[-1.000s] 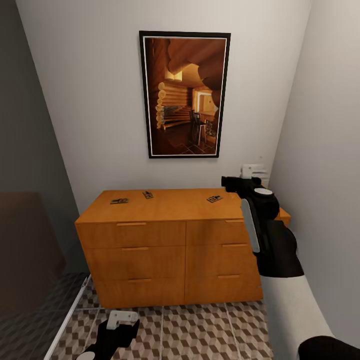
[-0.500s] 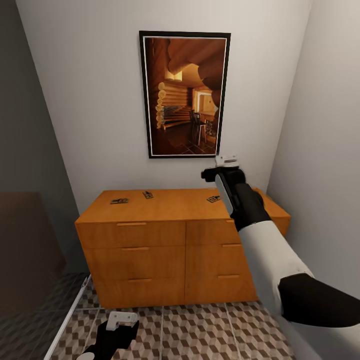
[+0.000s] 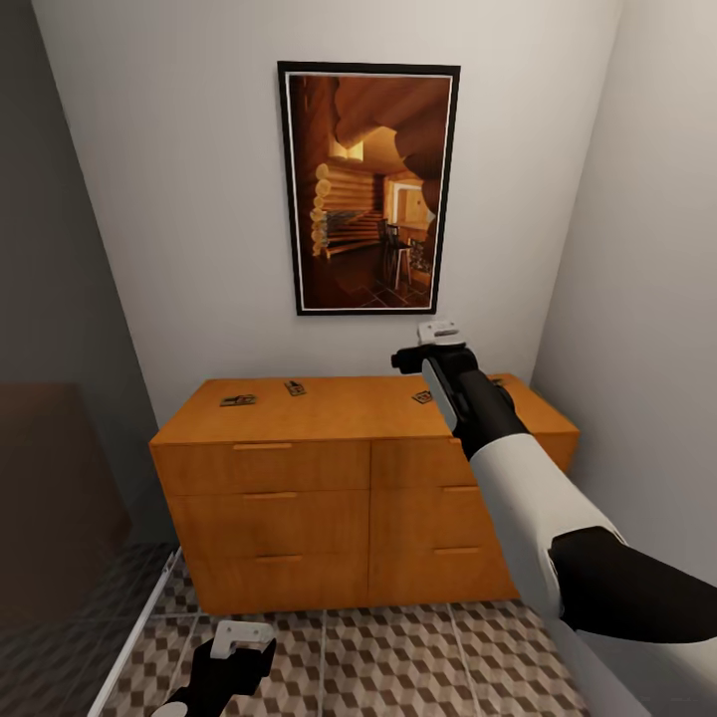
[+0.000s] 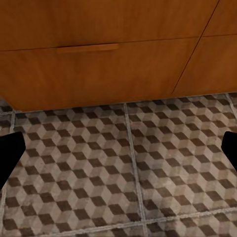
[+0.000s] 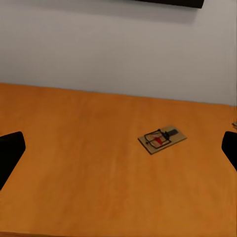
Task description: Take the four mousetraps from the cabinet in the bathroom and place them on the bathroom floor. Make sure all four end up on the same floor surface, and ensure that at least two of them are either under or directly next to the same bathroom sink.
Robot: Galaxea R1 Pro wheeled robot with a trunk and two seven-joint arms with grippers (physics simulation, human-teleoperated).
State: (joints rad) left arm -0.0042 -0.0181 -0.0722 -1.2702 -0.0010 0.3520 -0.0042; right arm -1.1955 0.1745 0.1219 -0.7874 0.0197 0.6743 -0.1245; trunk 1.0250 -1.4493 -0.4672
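The orange-brown cabinet (image 3: 329,498) stands against the back wall, and I make out four mousetraps on its flat top: one at the left (image 3: 237,400), one behind it (image 3: 294,387), one at the right (image 3: 422,396) partly behind my right arm, and one just showing past the arm. My right gripper (image 3: 423,357) hovers above the top near that right mousetrap (image 5: 162,139). Its fingers (image 5: 10,153) are spread wide, so it is open and empty. My left gripper (image 3: 227,662) hangs low over the cube-patterned bathroom floor (image 4: 123,173) in front of the drawer fronts (image 4: 98,64), also open and empty.
A large framed picture (image 3: 368,189) hangs above the cabinet. A grey wall (image 3: 647,299) closes the right side next to my arm. At the left, a white strip (image 3: 139,622) separates the patterned tiles from a darker grey tiled area (image 3: 60,647).
My right arm has stretched forward and swung left, bringing its gripper over the cabinet top beside the right mousetrap. The left arm and the traps have stayed put.
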